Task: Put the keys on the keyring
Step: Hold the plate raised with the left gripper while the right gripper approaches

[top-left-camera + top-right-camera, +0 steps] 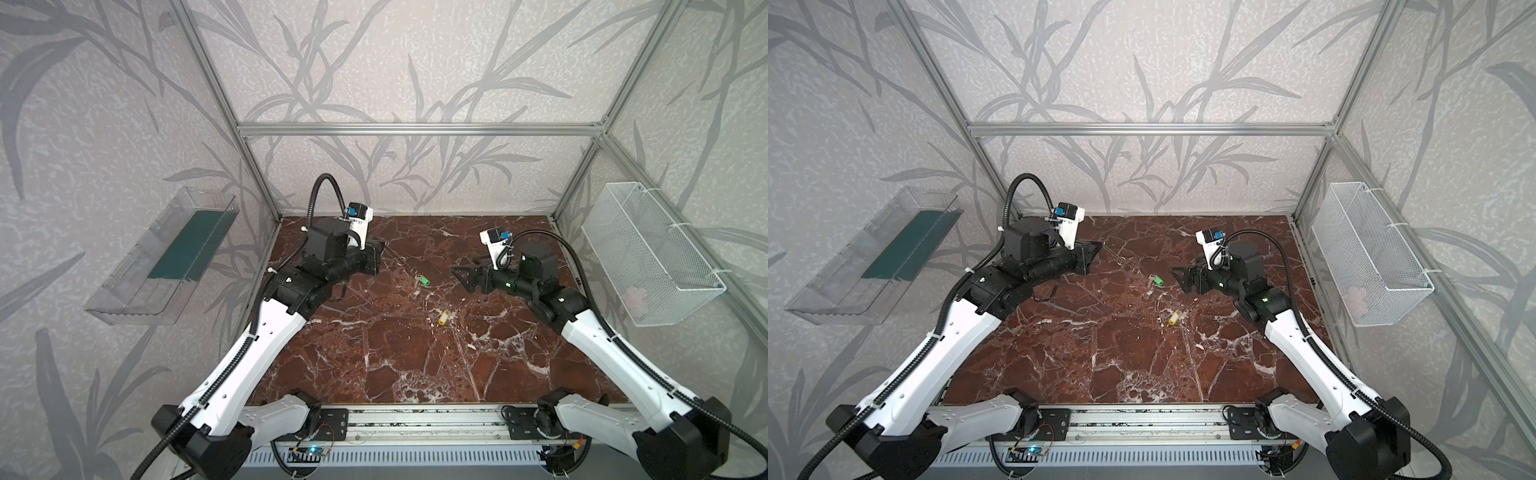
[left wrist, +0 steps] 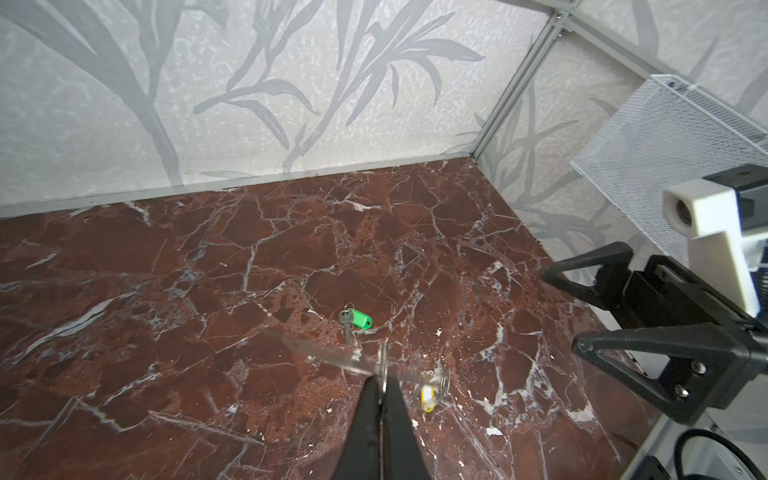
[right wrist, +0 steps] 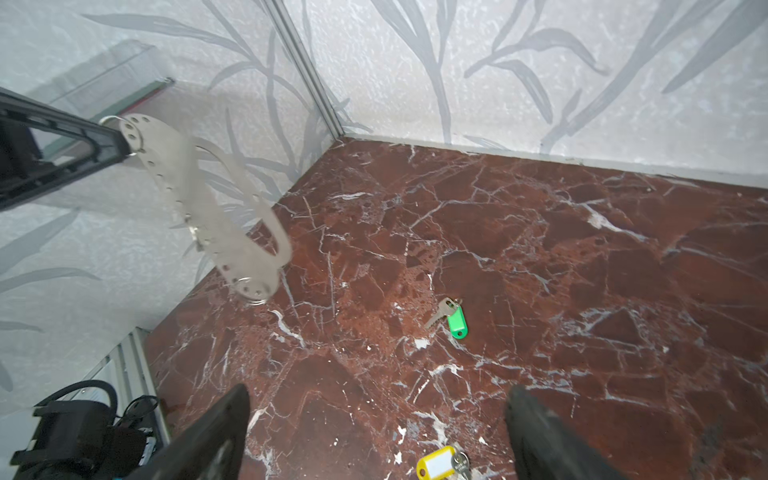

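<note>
My left gripper (image 2: pixel 380 380) is shut on one end of the keyring (image 3: pixel 199 199), a flat grey metal plate with an oval cutout and a row of edge holes. It hangs in the air over the back left of the table. In both top views it shows only as a thin sliver (image 1: pixel 395 259) (image 1: pixel 1115 253). The green-tagged key (image 1: pixel 422 280) (image 3: pixel 455 320) lies flat on the table between the two grippers. Nearer the front lies the yellow-tagged key (image 1: pixel 444 317) (image 3: pixel 440 463). My right gripper (image 1: pixel 461 270) (image 3: pixel 378 392) stands open and empty, just right of the green key.
The brown marble table (image 1: pixel 415 365) has walls at the back and on both sides. A white wire basket (image 1: pixel 648 257) hangs on the right wall. On the left wall hangs a clear plastic tray (image 1: pixel 162 257).
</note>
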Robot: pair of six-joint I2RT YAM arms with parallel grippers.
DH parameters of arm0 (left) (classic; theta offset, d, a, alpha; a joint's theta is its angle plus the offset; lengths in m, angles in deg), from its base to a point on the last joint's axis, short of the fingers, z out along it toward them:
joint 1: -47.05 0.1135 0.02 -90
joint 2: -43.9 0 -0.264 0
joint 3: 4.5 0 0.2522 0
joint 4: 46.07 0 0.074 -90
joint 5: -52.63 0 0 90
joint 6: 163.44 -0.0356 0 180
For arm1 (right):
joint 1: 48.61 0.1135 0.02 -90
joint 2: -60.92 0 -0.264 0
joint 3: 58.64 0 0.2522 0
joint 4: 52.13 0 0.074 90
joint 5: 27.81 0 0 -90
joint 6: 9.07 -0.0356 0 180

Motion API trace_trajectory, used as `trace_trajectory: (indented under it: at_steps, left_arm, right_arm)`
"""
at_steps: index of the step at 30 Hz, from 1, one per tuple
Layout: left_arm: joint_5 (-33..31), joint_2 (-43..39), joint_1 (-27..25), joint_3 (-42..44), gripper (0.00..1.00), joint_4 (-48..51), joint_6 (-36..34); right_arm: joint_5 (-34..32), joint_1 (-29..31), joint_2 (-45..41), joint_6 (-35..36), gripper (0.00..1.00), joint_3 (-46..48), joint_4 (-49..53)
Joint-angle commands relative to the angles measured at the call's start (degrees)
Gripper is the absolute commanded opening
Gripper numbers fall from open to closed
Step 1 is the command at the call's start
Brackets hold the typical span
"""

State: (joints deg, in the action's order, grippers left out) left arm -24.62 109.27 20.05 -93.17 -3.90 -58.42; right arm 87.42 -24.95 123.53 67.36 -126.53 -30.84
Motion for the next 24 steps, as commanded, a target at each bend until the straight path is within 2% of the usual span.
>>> trace_trajectory:
  at_steps: [1, 3, 6, 8, 12, 17, 20, 24]
  left_arm:
    - [4.1, -3.2, -0.1, 1.5, 0.0, -4.9, -0.9]
    - [6.5, -3.3, -0.1, 2.3, 0.0, -6.2, -1.7]
    - [13.7, -2.1, -0.1, 2.5, 0.0, -7.7, -3.1]
    - [16.2, -1.3, -0.3, 2.3, 0.0, -8.3, -3.9]
    - [13.5, -1.3, -1.8, 4.2, 0.0, -10.5, -4.9]
    - [19.9, -0.8, -3.5, 5.2, 0.0, -13.2, -5.2]
    - [20.5, -1.3, -5.0, 6.6, 0.0, -15.0, -6.5]
    - [20.1, -1.0, -6.0, 6.7, 0.0, -14.9, -6.7]
  right_arm:
    - [4.2, 0.4, -1.8, 0.1, 0.93, -3.4, -1.7]
    - [6.7, 0.4, -1.6, 0.5, 0.93, -4.9, -2.7]
    - [10.6, 0.4, -0.1, 0.3, 0.93, -7.3, -4.3]
    - [12.4, 0.4, 0.9, 0.0, 0.89, -8.7, -5.3]
    - [13.8, 0.9, 2.4, -0.5, 0.71, -9.8, -7.7]
    - [16.9, 2.7, 4.5, 0.1, 0.43, -10.7, -9.3]
    - [19.7, 4.8, 4.9, 2.3, 0.41, -9.8, -11.4]
    - [20.4, 5.9, 5.7, 2.8, 0.41, -8.8, -13.5]
